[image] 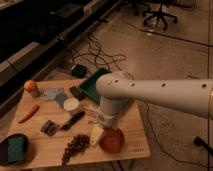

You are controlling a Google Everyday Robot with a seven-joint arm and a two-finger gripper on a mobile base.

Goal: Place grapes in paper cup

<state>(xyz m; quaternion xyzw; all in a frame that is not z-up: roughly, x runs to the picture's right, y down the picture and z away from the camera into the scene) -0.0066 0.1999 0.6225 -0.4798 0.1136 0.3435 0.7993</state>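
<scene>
One gripper (96,134) between grapes (75,145) and bowl (113,142)

Dim, warm light. Speckled grey concrete floor (160,55), tangled black cables (95,55) across it, black wheeled office chair (159,15) far back, dark long shelving (35,30) along left.

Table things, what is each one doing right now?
grapes: lying on the table, outside the paper cup.
paper cup: standing upright, apart from the grapes.
carrot: lying flat near the left edge.
end effector: high over the table, right of the grapes.
</scene>
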